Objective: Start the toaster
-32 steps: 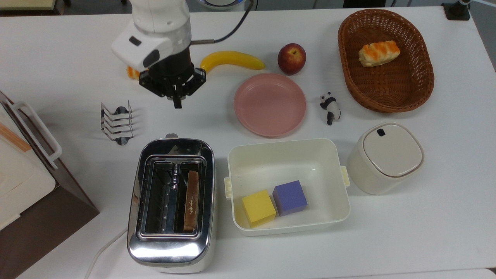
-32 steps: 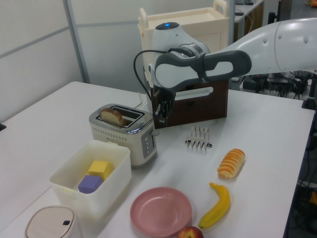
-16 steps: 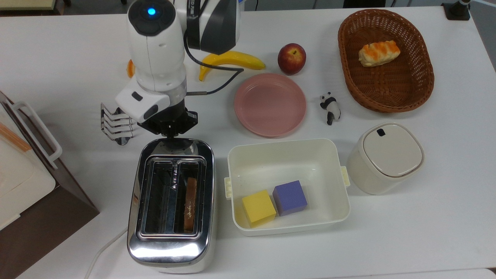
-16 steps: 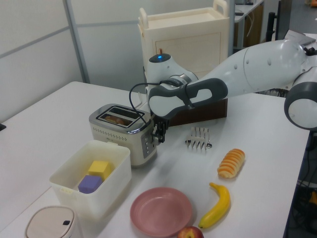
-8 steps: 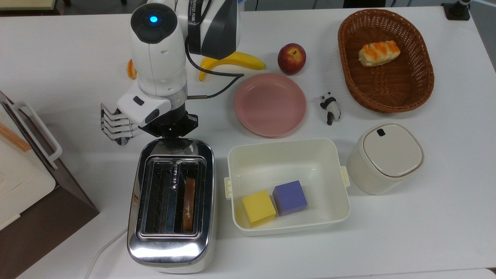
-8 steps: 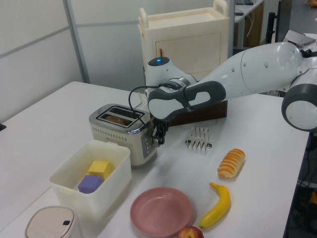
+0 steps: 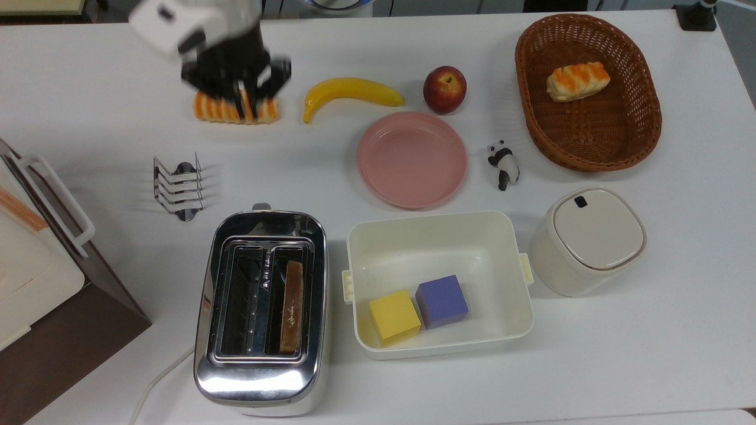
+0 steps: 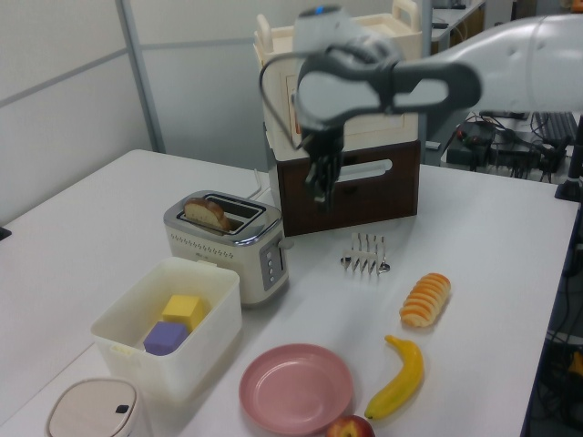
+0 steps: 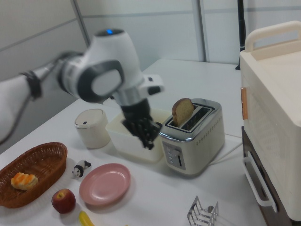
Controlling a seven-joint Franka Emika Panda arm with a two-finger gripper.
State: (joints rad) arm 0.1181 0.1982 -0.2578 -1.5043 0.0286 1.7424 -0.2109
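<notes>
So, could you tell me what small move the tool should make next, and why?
Probably move the tool over the lever tab of the toaster: the bread slice stands high in its slot, so it looks unstarted, and the tool hangs far off.

One toaster (image 7: 260, 307), one toast slice (image 7: 291, 307), two bread rolls (image 7: 577, 81) (image 7: 233, 109), two cubes (image 7: 394, 317) (image 7: 442, 301), one banana (image 7: 352, 92), apple (image 7: 444, 89), plate (image 7: 411, 159), basket (image 7: 641, 124), panda (image 7: 504, 164), rack (image 7: 178, 188).

The top view looks straight down on the whole worktop (image 7: 88, 88), while the left and right views look obliquely across it from opposite ends, all three sharing the toaster (image 7: 261, 313) (image 8: 228, 244) (image 9: 193, 136) and pink plate (image 7: 411, 159) (image 8: 296, 389) (image 9: 104, 183).
</notes>
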